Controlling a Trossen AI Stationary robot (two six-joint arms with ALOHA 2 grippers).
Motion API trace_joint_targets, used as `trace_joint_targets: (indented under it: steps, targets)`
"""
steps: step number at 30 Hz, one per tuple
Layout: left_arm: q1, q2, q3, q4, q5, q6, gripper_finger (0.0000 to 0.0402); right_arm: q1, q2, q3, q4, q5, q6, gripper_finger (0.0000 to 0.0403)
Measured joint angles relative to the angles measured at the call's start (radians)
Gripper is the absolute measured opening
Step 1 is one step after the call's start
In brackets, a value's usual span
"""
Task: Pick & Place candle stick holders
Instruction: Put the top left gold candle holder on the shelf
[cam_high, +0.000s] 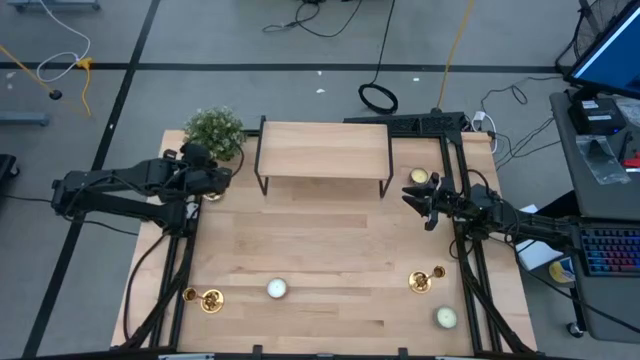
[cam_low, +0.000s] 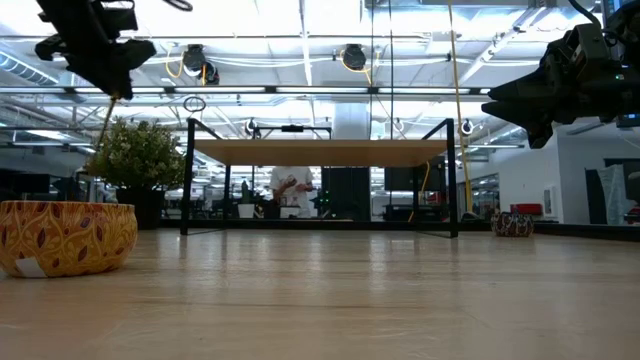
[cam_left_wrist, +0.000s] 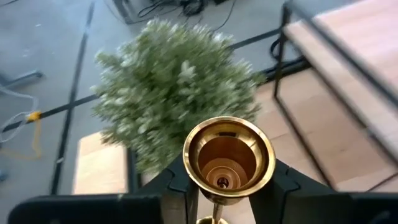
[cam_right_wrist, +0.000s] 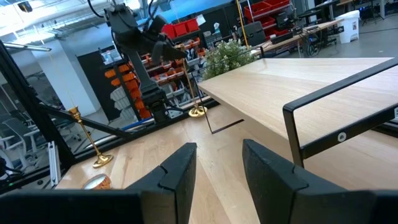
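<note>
My left gripper (cam_high: 205, 183) sits at table's far-left corner, just beside the plant (cam_high: 215, 130), w/ a candlestick (cam_left_wrist: 228, 163) between its fingers. Raised shelf (cam_high: 324, 150) stands at far centre. My right gripper (cam_high: 418, 203) hangs right of shelf, near a candle (cam_high: 419, 177). Near edge, L to R: candlestick (cam_high: 207, 299), candle (cam_high: 276, 289), candlestick (cam_high: 423, 281), candle (cam_high: 445, 317)

Left arm reaches in from its own side, wrist raised; left gripper (cam_high: 205, 180) has both fingers (cam_left_wrist: 177, 186) pressed against a gold stem. Right arm extends in from the opposite side, right gripper (cam_right_wrist: 217, 177) raised, fingers (cam_right_wrist: 180, 168) parted, nothing between them.
</note>
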Motion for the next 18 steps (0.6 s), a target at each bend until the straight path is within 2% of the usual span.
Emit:
trace_joint_targets:
  steps: [5, 12, 18]
  targets:
    - [0.0, -0.039, 0.0, 0.068, -0.005, 0.027, 0.0121, 0.0, 0.0, 0.0, 0.0, 0.0, 0.0, 0.0126]
    - [0.0, -0.106, 0.0, 0.177, -0.004, 0.073, 0.01, 0.0, 0.0, 0.0, 0.0, 0.0, 0.0, 0.0126]
    - [0.0, -0.145, 0.009, 0.224, 0.058, 0.073, 0.012, 0.0, 0.0, 0.0, 0.0, 0.0, 0.0, 0.0126]
